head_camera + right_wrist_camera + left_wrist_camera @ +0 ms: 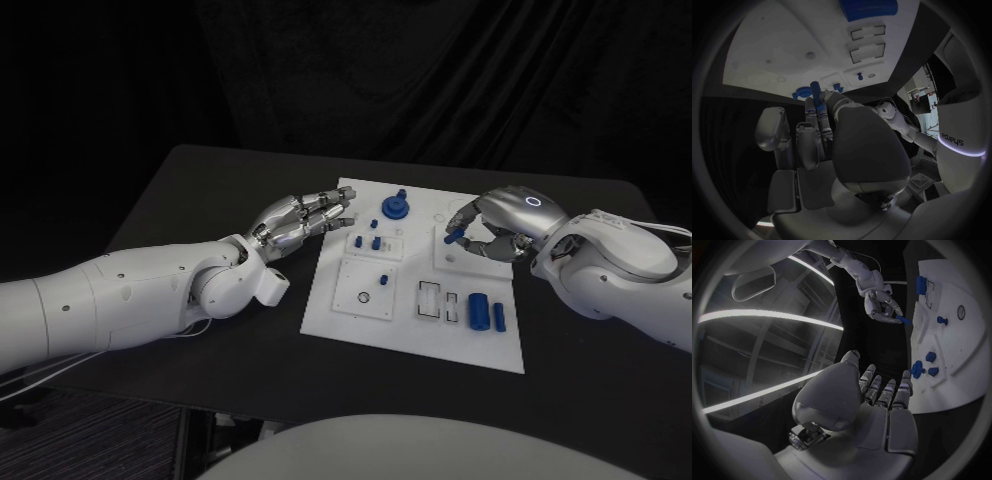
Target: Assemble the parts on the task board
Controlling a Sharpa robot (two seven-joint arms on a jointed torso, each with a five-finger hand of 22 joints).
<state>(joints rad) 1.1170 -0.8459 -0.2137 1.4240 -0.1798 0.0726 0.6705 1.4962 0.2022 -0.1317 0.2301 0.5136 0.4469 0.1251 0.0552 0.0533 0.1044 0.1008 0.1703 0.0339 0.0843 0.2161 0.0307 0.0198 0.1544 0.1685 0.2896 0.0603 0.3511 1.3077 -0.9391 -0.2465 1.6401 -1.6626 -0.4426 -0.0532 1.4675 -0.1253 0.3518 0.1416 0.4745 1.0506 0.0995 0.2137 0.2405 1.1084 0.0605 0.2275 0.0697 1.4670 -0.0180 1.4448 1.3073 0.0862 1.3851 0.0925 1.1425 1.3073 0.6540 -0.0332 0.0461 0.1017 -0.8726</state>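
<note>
Head view shows a small blue peg [453,237] pinched in the fingers of the right hand [498,222], held well above the white board [361,310] near its right edge. On the board, a round blue knob [395,208] and several small blue pieces [374,243] already stand upright, while two blue bars [488,308] lie loose near the front, so the job looks partly done. Beside the board's left edge, the left hand [300,222] hovers with fingers apart, holding nothing.

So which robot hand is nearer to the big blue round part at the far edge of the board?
Left. The left robot hand hovers high up, left of the blue round part; the right robot hand, holding a small blue peg, is further away.
</note>
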